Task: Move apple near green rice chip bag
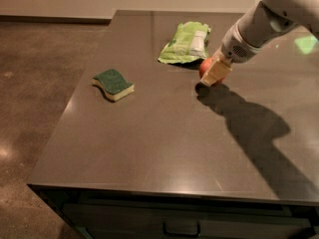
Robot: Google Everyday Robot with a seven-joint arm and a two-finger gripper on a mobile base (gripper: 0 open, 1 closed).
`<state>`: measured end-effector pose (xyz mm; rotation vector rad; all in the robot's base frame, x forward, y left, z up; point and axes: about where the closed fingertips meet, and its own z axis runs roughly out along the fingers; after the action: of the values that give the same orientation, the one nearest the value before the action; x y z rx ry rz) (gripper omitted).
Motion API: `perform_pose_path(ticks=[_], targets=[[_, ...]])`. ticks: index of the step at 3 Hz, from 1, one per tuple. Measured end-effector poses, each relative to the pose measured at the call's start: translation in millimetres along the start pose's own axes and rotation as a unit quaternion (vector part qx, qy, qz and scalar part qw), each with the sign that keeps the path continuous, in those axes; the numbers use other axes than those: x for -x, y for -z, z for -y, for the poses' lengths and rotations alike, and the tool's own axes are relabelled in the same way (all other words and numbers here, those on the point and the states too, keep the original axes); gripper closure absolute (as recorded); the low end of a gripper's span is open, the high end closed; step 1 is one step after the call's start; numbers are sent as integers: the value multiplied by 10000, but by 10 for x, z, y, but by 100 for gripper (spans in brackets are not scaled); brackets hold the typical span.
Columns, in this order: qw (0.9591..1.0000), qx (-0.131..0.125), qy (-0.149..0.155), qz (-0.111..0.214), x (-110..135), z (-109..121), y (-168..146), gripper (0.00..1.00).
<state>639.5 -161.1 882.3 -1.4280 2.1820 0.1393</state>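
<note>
Camera view: gripper [209,76] was clamped on the apple [205,66], low over the counter [149,153], just beside the green rice chip bag [187,43], at its near right corner. Held low, probably for a short set-down there. Sponge [113,83] sat well apart, left.
</note>
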Motion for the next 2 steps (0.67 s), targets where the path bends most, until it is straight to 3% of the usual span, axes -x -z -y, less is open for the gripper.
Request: perform_pose_path(ticks=[1,2], targets=[[9998,-67,-181,-56,12,249,-145,100],[9994,-120,-313,-128,2,389,-266,84]])
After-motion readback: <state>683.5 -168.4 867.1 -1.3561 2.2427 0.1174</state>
